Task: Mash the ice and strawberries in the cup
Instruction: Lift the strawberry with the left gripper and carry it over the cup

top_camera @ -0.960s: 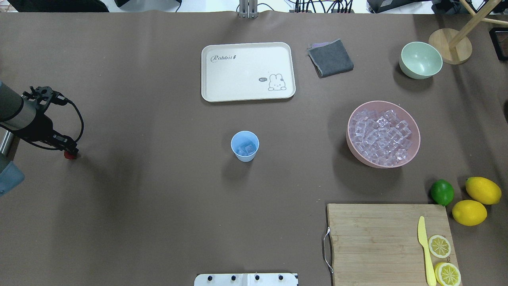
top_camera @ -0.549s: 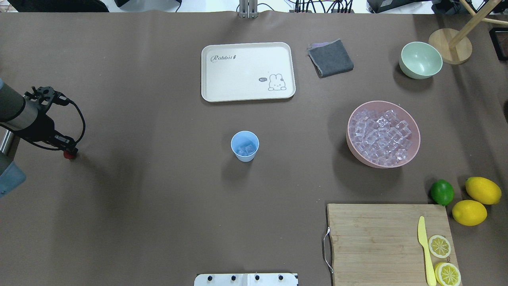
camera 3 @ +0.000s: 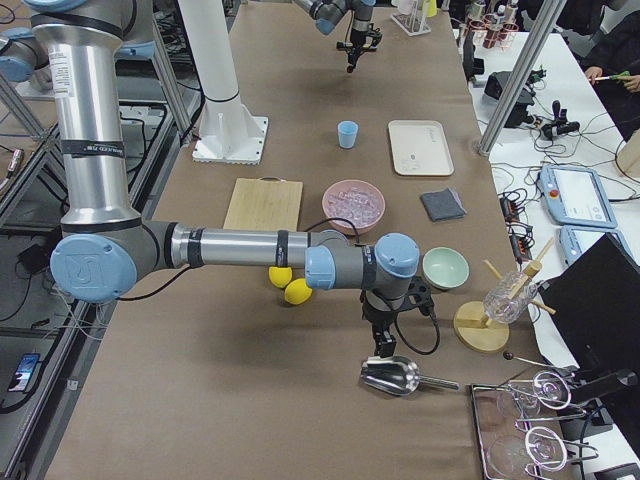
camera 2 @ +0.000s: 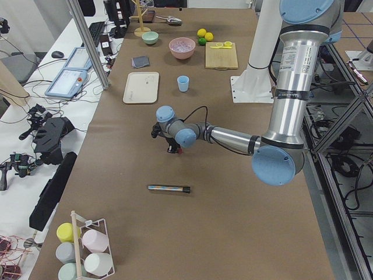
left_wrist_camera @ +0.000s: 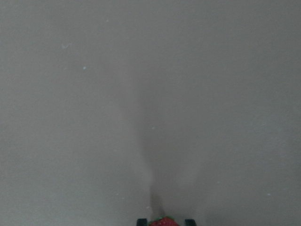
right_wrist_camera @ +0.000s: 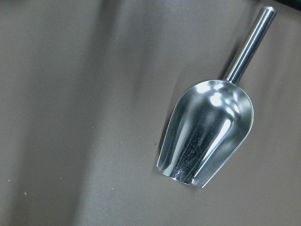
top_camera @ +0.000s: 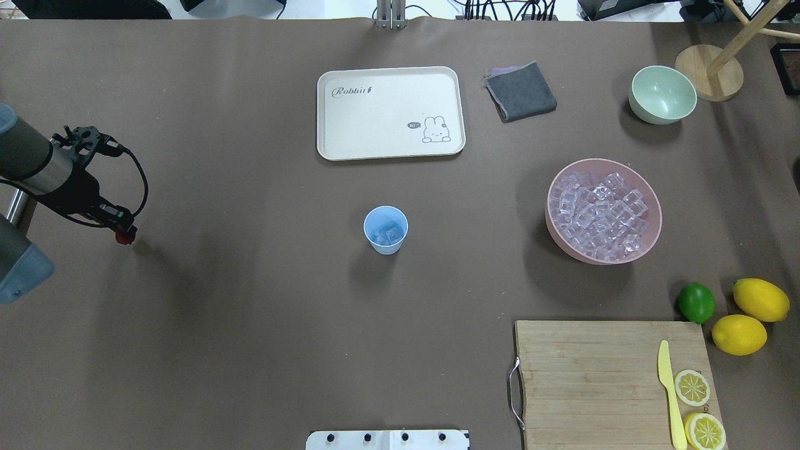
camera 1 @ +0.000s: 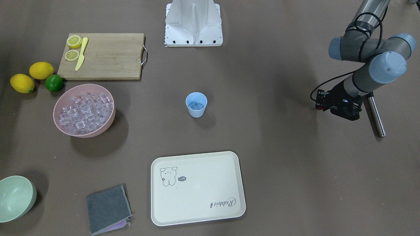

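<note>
The light-blue cup (top_camera: 385,230) stands upright mid-table with a few ice cubes inside; it also shows in the front view (camera 1: 196,104). A heap of ice (top_camera: 603,212) fills the pink bowl (top_camera: 654,234) to its right. My left gripper (top_camera: 125,236) is far left of the cup, shut on a small red strawberry (left_wrist_camera: 164,221) held just above the table. My right gripper (camera 3: 385,345) shows only in the right side view, over a metal scoop (right_wrist_camera: 207,136); I cannot tell whether it is open or shut.
A cream tray (top_camera: 390,112), a grey cloth (top_camera: 520,91) and a pale green bowl (top_camera: 662,94) lie at the far side. A cutting board (top_camera: 600,381) holds a yellow knife and lemon slices, beside a lime (top_camera: 696,302) and lemons. A metal rod (camera 1: 375,113) lies under the left arm.
My left gripper has moved a little toward the cup and slightly farther from the robot's side, and has closed on the strawberry. Nothing else has moved.
</note>
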Controlling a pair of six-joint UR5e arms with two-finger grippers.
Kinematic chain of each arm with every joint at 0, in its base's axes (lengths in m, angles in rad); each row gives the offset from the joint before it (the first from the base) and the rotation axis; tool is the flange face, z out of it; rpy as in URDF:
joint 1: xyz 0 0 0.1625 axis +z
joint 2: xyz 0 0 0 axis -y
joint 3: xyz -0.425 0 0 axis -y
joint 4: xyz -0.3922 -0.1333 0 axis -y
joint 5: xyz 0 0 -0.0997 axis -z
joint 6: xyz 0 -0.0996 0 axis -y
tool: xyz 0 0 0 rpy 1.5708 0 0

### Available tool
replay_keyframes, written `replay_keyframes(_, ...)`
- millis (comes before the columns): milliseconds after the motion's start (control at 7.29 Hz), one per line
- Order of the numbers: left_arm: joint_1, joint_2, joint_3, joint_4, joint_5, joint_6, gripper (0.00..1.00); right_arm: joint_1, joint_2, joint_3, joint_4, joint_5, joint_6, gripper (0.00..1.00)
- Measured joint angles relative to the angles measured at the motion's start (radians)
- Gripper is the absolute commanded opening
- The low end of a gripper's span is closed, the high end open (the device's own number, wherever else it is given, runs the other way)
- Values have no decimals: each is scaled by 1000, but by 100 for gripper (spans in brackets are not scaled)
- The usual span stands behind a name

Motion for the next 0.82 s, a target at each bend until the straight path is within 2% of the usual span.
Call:
replay_keyframes(686, 4, -336, -123, 504, -6, -3, 29, 12, -18, 9, 1, -2, -9, 99)
replay_keyframes(823, 17, -401, -132, 573, -5, -25, 29, 16, -21, 9, 1, -3, -11, 99)
